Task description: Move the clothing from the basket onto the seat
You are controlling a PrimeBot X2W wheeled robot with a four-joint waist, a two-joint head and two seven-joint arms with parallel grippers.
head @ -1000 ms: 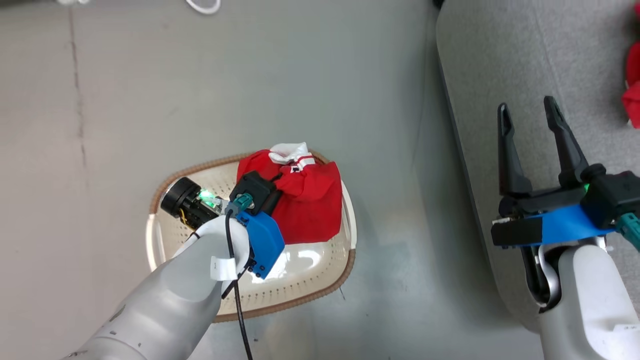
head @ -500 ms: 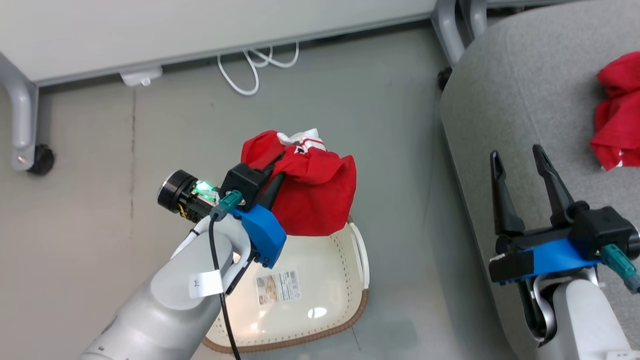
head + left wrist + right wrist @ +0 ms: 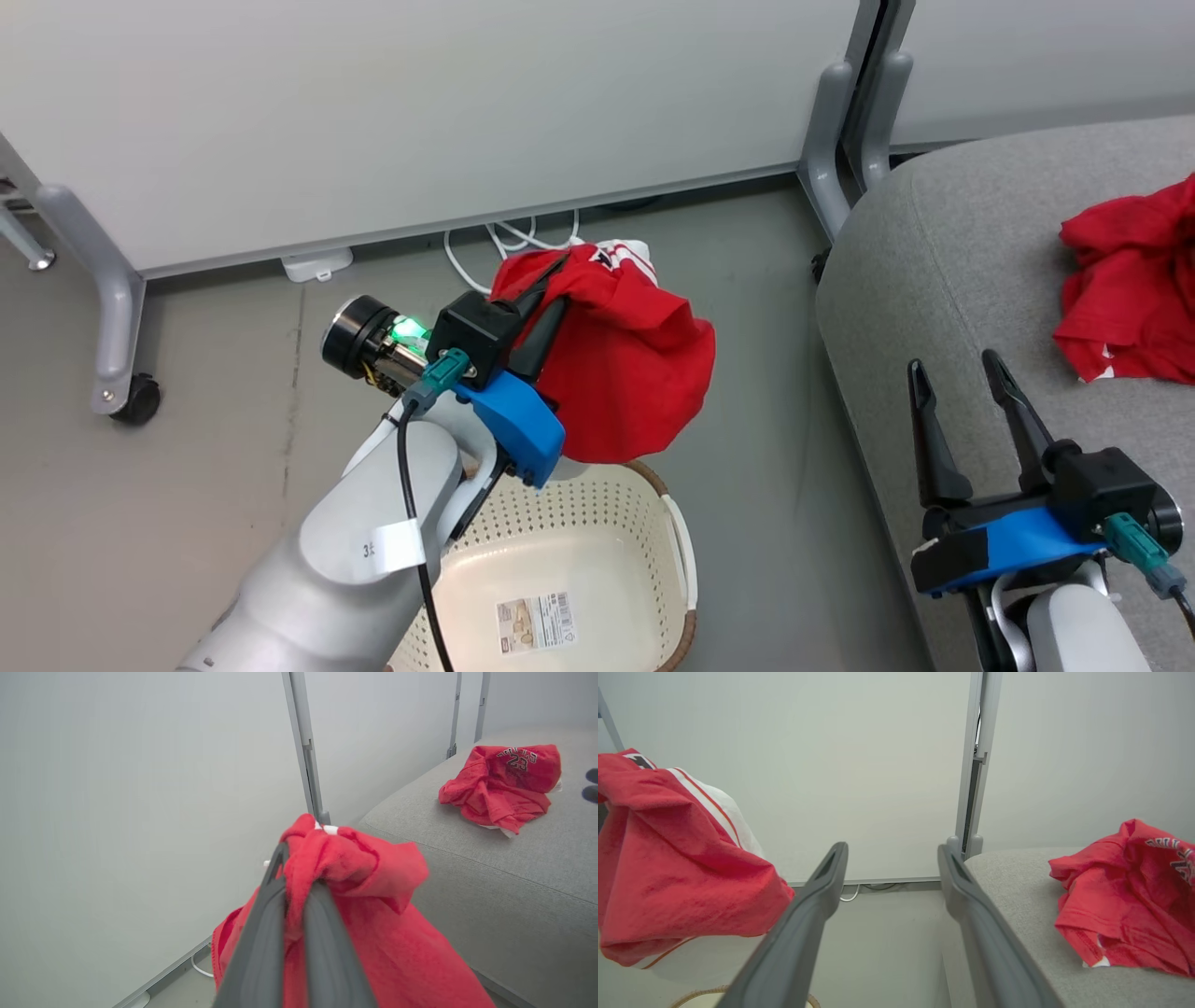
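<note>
A big white wall panel [image 3: 420,121] stands at the back, and a grey floor [image 3: 205,467] runs out from under it. On the right sits the seat [image 3: 952,280], a large grey cushion with round edges, much bigger than anything else on the floor. Low down in the middle is the basket [image 3: 597,509], cream white with little holes in its sides and a brown rim, and it stands on the floor a little way from the seat. A red shirt [image 3: 635,373] with white stripes hangs in the air above the far edge of the basket, bunched up and drooping, well apart from the seat. A second red shirt [image 3: 1130,289] lies crumpled on top of the seat, over on its far right side, with printed letters and a number on it. The left end effector [image 3: 551,294] is up above the basket with its two dark fingers pinched tight on a fold of the hanging red shirt, so the cloth bulges out around them. The right end effector [image 3: 952,366] hovers over the near edge of the seat with its fingers spread wide apart and pointing away toward the wall, and only air sits between them. A small printed label [image 3: 535,623] shows on the bottom of the basket. A thin white cable [image 3: 495,245] loops on the floor by the wall, and a little black wheel [image 3: 131,406] sits at the left under a grey leg.
</note>
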